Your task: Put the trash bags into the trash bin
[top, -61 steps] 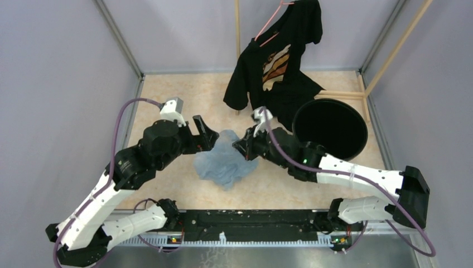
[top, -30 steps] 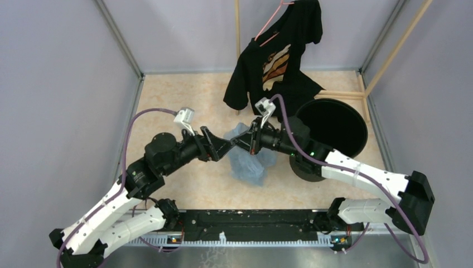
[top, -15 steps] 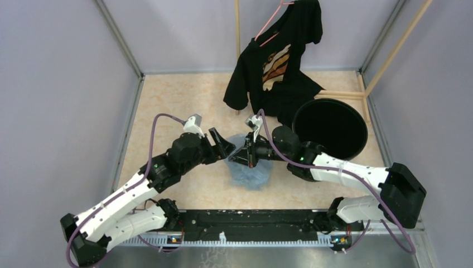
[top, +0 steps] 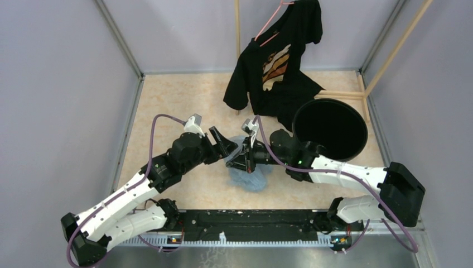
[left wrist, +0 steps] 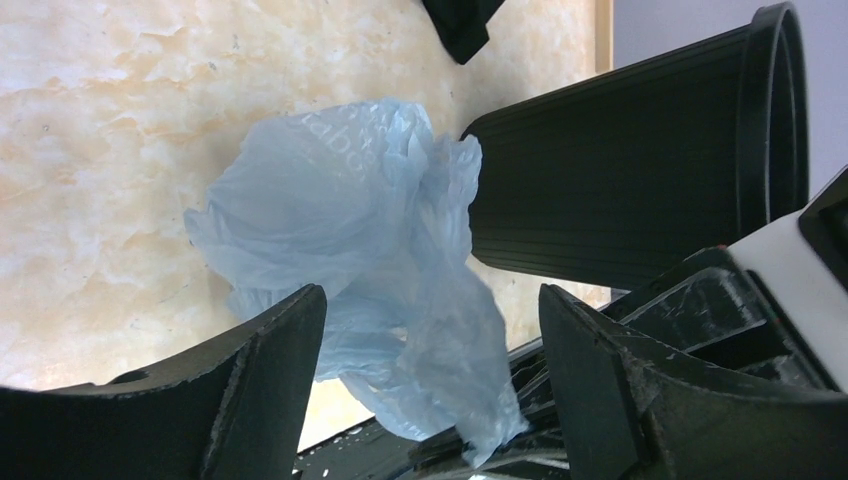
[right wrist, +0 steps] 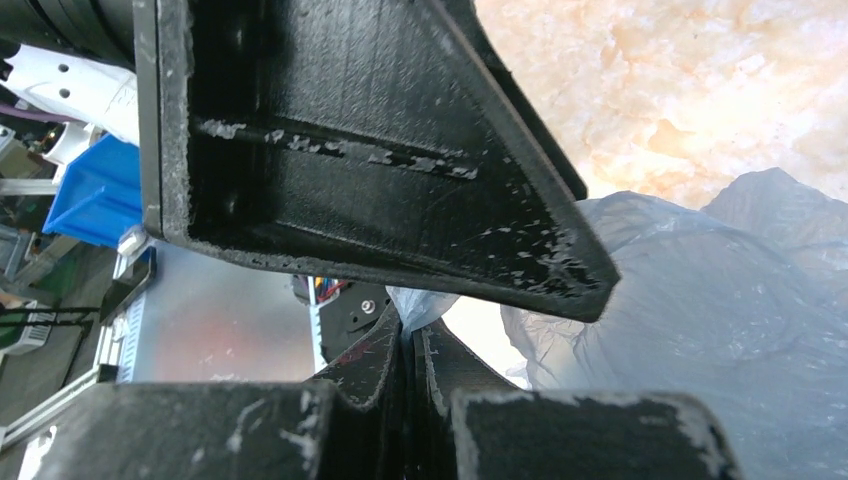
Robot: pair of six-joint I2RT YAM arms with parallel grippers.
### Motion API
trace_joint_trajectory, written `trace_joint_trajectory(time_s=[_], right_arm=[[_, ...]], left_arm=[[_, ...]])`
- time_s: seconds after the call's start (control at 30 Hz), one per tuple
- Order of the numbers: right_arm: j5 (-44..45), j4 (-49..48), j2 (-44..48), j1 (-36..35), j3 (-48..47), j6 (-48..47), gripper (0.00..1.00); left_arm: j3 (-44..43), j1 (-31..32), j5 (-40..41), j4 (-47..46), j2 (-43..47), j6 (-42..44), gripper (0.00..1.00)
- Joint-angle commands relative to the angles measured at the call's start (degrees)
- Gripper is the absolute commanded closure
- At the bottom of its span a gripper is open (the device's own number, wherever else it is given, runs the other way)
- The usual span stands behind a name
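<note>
The left claw (top: 227,148) stands wide open and grasps nothing; in its wrist view its two black fingers (left wrist: 270,370) flank the thin, crinkly, translucent pale blue plastic trash bag (left wrist: 340,210) without pressing it. The right claw (top: 234,163) is clenched tight, with a small fold of the trash bag pinched between its fingertips (right wrist: 385,350). The bag (top: 252,177) bunches in a crumpled heap under both claws, near the middle of the mottled beige tabletop (top: 178,100) and a little toward its near edge, outside the bin. The round black plastic trash bin (top: 330,101) stands upright just beside the bag, toward the tabletop's right edge. The right arm reaches past the bin's near side. A black T-shirt (top: 290,72) with an orange print hangs from a pink hanger (top: 266,25) at the far edge, its hem draped beside the bin's rim.
</note>
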State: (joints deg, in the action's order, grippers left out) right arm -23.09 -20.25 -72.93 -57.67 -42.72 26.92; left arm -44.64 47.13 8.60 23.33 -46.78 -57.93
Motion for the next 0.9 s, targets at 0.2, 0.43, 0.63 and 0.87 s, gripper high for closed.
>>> trace_joint_trajectory(time_s=[0.2,0.43,0.63,0.87], right_arm=[[2.7,-0.5,-0.3,-2.4,-2.2,-2.5,0.96],[6.1,5.8,0.8,-2.4,-3.0,-3.4,0.5],[14.0,18.4,8.5,-2.4,-3.0,-6.7,0.28],[28.0,23.7,18.7,-0.8,2.5,-5.5,0.07]], left_arm=[[2.1,0.0,-2.4,-4.9,-0.7,-0.2,0.45],[0.1,0.0,5.3,1.8,1.6,6.9,1.0],[0.9,0.0,23.0,14.3,6.7,9.0,1.0],[1.5,0.0,33.1,25.4,13.1,0.7,1.0]])
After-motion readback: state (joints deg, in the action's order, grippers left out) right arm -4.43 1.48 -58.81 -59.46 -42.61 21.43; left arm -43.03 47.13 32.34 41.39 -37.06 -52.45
